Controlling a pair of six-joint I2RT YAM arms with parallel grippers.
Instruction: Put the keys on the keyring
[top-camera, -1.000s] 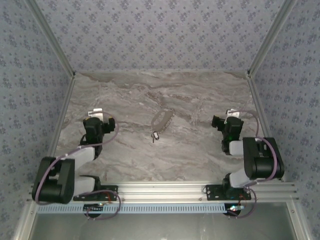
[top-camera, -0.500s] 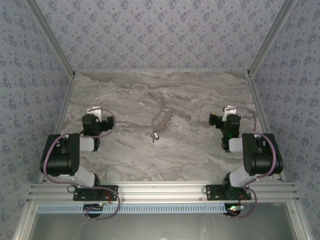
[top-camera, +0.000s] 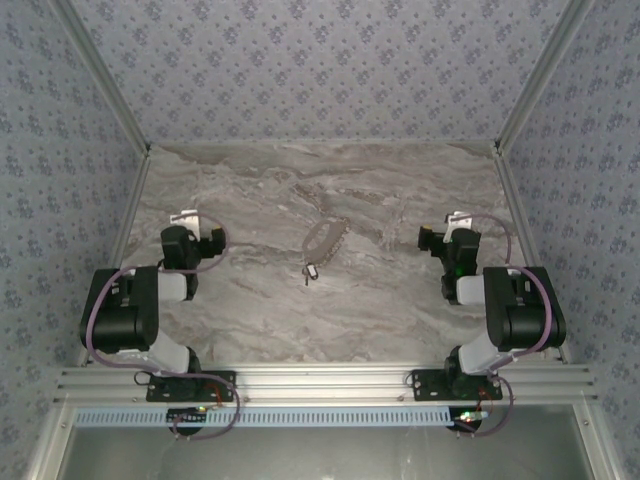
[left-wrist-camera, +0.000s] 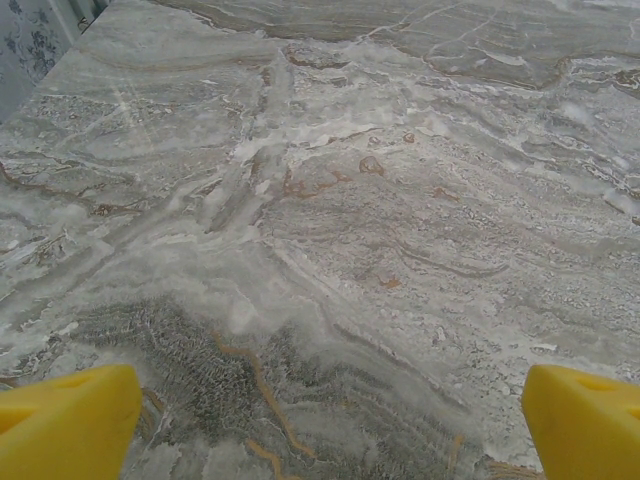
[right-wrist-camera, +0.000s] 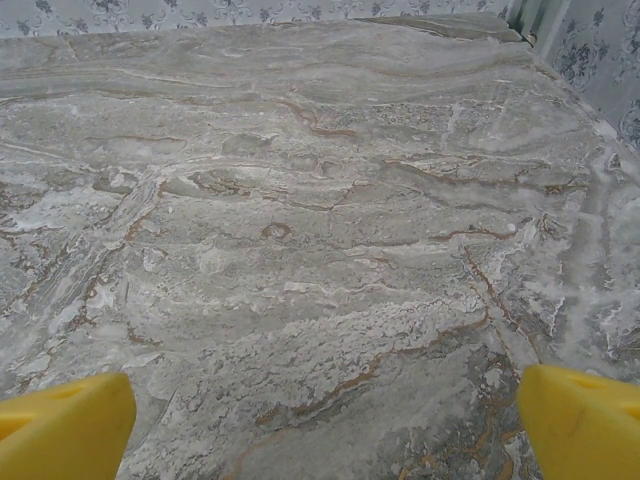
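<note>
Key (top-camera: 309, 270) too small for detail

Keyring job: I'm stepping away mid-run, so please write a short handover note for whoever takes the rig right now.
Left gripper: open, empty, over bare table on the left.
Right gripper: open, empty, on the right.
Keyring lies mid-table between the arms. The key sits at its near end, too small to tell whether they are joined.
Done: nothing picked up.
Left: grasp both and thread the key onto the keyring.
</note>
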